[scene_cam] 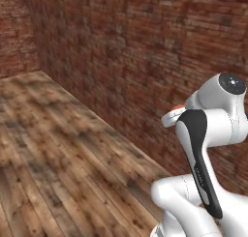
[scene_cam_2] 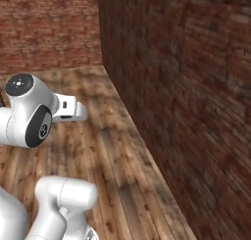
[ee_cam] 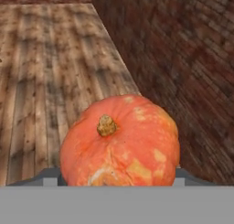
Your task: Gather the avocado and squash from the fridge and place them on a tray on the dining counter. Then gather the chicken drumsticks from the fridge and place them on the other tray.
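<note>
The squash [ee_cam: 119,141] is sitting right in front of the hand camera, at the 6 o'clock side of the hand view, stem nub facing the lens, its orange-red skin mottled with paler patches. It is filling the space between the fingertips, so the fingers themselves are showing at either side of it; judging from how it is riding with the hand above bare floor, the gripper [scene_cam: 175,111] is pinching the squash across its wide body, jaws held well apart by it. In the left base view a sliver of orange is peeking out at the hand, at about 3 o'clock, just past the arm's upper joint. Around the robot there is plank floor [scene_cam: 58,154] and a brick wall [scene_cam_2: 186,87] running from 12 toward 5 o'clock in the right base view. The step in hand looks like the carry: the squash is being taken toward a tray. The next move is calling for the base to bring the counter into reach, then for the arm to lower the squash over a tray and open gently, since a round thing may roll.
</note>
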{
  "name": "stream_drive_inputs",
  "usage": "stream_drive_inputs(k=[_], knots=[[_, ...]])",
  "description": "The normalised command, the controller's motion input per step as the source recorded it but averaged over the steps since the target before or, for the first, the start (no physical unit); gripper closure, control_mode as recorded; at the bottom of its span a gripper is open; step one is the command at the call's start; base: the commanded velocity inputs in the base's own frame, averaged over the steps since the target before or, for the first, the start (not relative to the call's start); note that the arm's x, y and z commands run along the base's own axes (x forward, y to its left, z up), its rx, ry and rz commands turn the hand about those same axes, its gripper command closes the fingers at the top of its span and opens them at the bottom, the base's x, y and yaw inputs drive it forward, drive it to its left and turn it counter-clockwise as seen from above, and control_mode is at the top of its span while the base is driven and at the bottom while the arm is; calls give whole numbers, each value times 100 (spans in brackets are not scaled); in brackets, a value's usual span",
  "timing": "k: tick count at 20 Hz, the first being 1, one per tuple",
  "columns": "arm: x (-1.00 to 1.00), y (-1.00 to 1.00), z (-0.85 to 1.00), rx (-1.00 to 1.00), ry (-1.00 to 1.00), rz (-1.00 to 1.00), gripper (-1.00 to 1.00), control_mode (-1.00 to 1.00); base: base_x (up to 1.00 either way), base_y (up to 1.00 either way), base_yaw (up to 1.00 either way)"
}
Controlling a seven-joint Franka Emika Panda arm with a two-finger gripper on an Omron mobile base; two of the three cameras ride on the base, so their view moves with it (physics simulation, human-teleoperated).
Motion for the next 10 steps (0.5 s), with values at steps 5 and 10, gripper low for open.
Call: stream_drive_inputs(k=[5,10], knots=[[0,0,0,0,0,0,100,100,91,0,36],[0,0,0,0,0,0,100,100,74,0,45]])
